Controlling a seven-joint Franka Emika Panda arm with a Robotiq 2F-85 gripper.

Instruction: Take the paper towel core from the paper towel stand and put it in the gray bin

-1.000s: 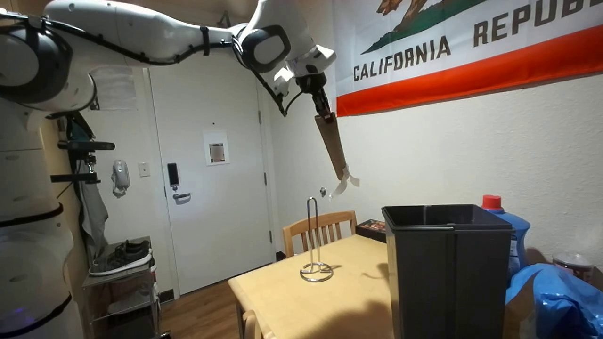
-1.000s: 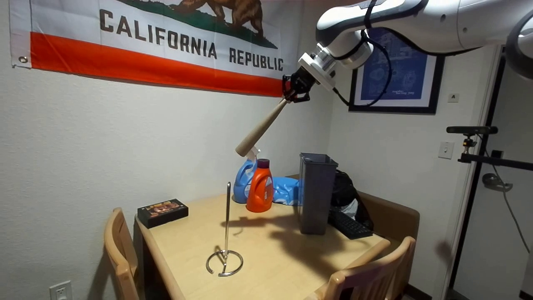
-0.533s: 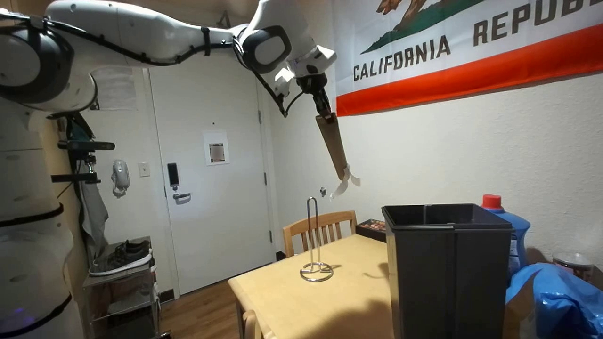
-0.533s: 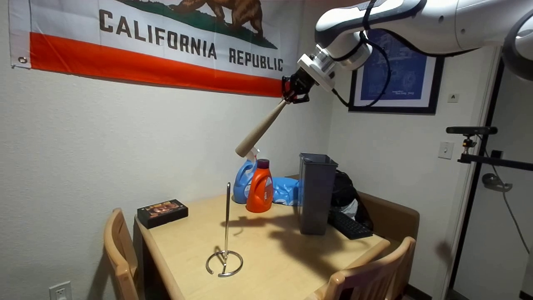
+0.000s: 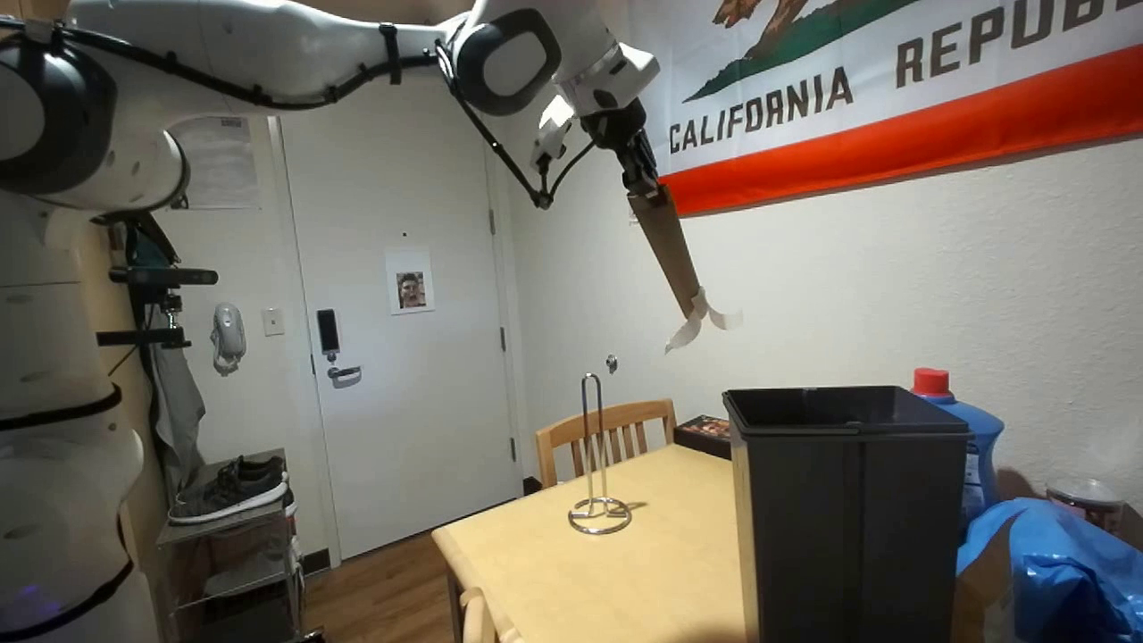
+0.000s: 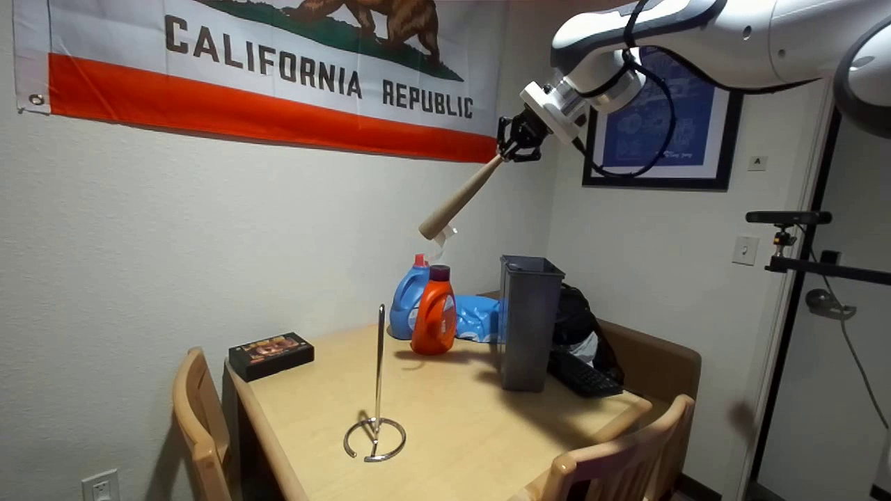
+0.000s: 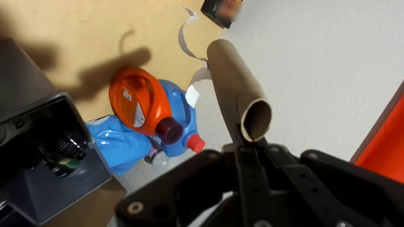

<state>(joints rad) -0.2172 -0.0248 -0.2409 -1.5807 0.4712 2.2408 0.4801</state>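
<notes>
Slanting down and away from the gripper [image 6: 510, 151] clamped on its near end, a bare paper towel core [image 7: 235, 82] hangs in midair, torn paper [image 5: 699, 308] trailing at the far end. Well below the gripper, an orange bottle [image 6: 431, 334] and a blue bottle [image 6: 401, 320] stand on the table [image 6: 452, 431]. The gray bin [image 6: 522, 327] is also below, off to one side of the gripper, and the core's free end is not yet over its mouth. The paper towel stand [image 6: 379, 362], its rod bare, is well apart from the gripper on the same table. A tidy delivery probably calls for carrying high over the rim, turning the gripper so the free end dips into the mouth, and letting go only then, lest a light core glance off.
</notes>
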